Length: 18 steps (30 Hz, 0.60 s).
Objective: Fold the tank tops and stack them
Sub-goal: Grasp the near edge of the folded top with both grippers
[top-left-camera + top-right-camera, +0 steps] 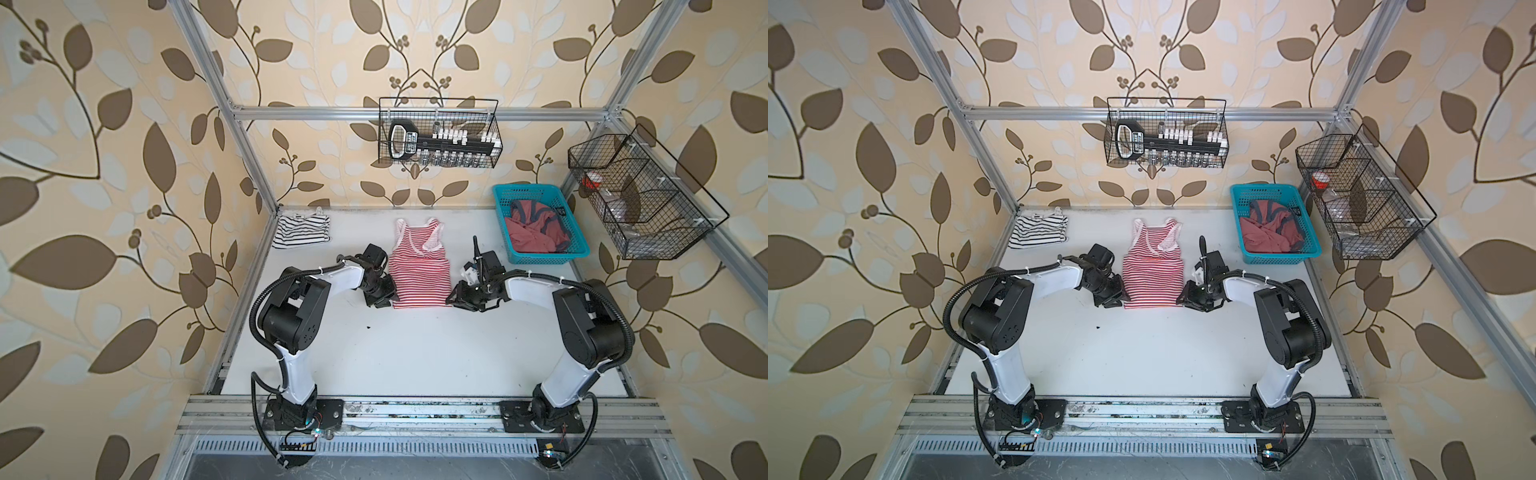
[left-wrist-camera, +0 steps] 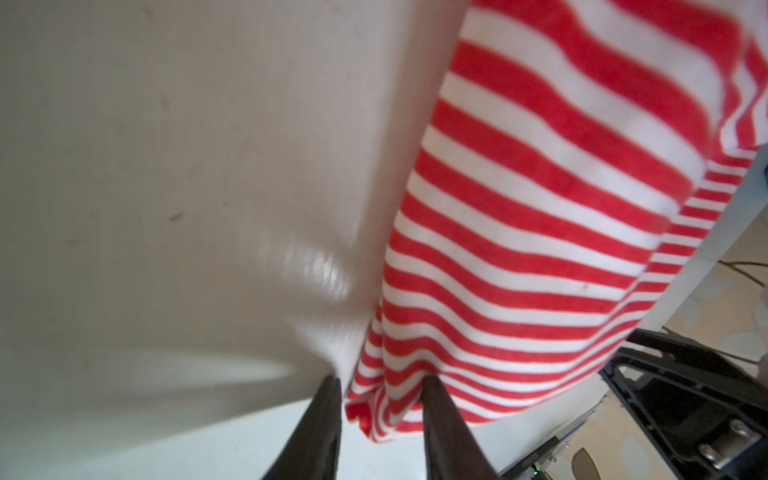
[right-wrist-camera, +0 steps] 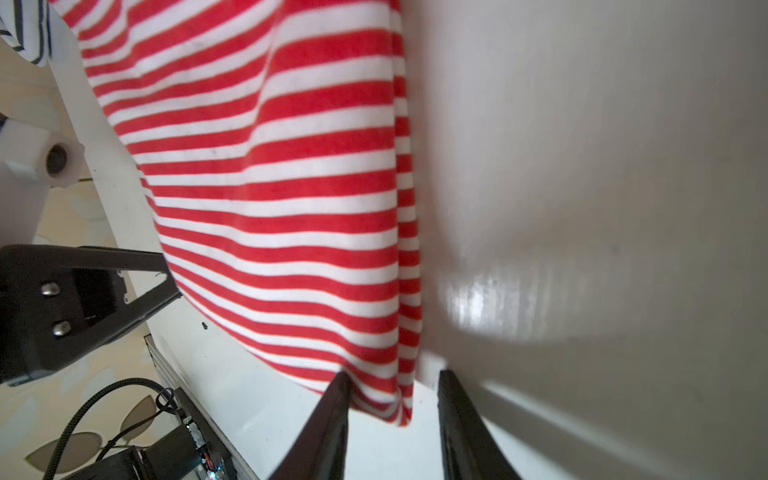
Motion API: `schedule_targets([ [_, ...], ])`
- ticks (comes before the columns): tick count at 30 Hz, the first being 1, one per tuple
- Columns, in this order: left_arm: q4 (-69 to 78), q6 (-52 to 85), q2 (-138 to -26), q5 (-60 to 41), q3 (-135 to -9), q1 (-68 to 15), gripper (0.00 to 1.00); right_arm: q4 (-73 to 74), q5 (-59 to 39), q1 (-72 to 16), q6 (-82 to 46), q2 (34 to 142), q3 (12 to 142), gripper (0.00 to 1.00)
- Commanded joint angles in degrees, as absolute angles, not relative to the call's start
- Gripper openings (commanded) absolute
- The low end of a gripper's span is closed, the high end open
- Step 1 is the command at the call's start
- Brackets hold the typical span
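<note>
Plainly, the near half of the white table (image 1: 415,357) is bare, leaving open room between the two arm bases. The red-striped tank top (image 1: 419,270) lies flat at mid-table, straps toward the far edge. The black-striped tank top (image 1: 301,232) sits folded in the far left corner, and a teal basket (image 1: 544,257) stands in the far right corner. The left gripper (image 1: 390,301) is at the red-striped top's near left hem corner, the right gripper (image 1: 452,300) at its near right one. Only the wrist views show the jaws: each pair stands parted astride its corner of cloth, not clamped.
</note>
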<state>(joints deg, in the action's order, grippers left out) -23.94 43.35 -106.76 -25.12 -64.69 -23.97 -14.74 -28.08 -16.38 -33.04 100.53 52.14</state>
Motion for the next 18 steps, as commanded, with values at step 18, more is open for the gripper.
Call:
schedule_targets([
  [18,-29.1,41.3,-99.6,-25.7,-57.6,-25.6,0.0,-9.8,-30.0,-19.8,-35.1,90.7,41.3,0.0],
])
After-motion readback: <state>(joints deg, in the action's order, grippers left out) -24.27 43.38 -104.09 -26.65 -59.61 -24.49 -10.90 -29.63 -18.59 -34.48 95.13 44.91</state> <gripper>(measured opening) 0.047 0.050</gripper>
